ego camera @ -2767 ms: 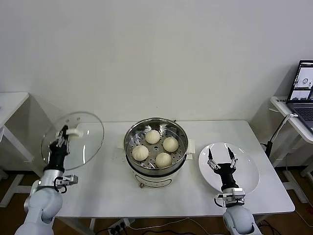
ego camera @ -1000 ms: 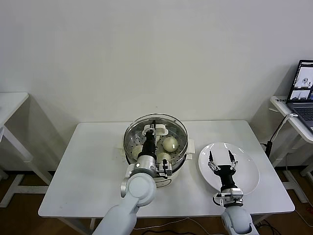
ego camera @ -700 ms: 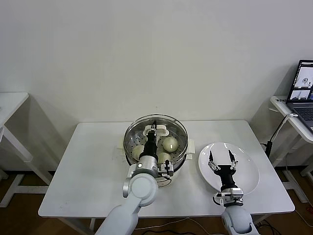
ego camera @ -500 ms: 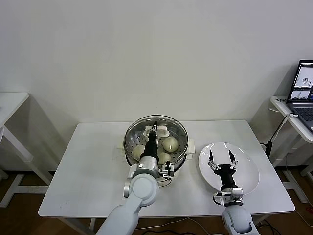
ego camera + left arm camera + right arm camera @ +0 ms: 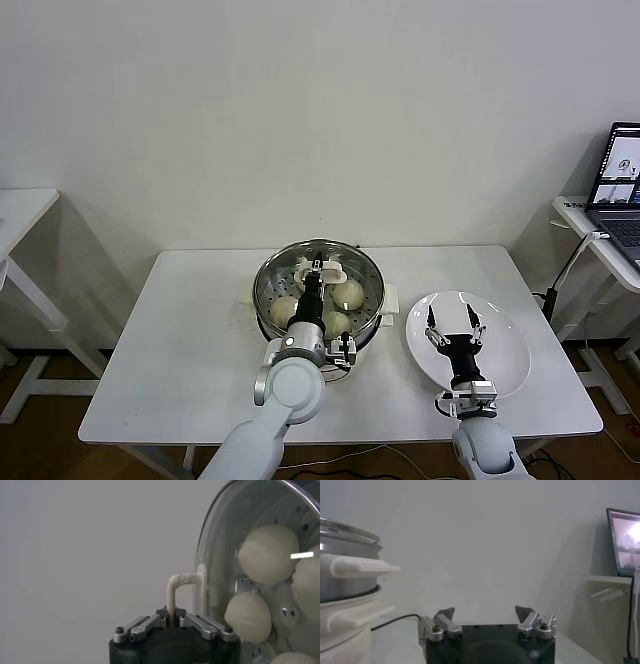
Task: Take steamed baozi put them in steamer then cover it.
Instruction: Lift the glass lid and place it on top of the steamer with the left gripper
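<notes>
Lab or office test room: bare white wall (image 5: 300, 110), plain white tables (image 5: 180, 340), laptop (image 5: 620, 180) on side desk.

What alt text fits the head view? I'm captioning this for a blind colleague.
The left claw grips the white handle of a glass lid sitting over a steel steamer with buns inside, on a white table. The right claw hovers open above an empty white plate; a laptop sits far right.
</notes>
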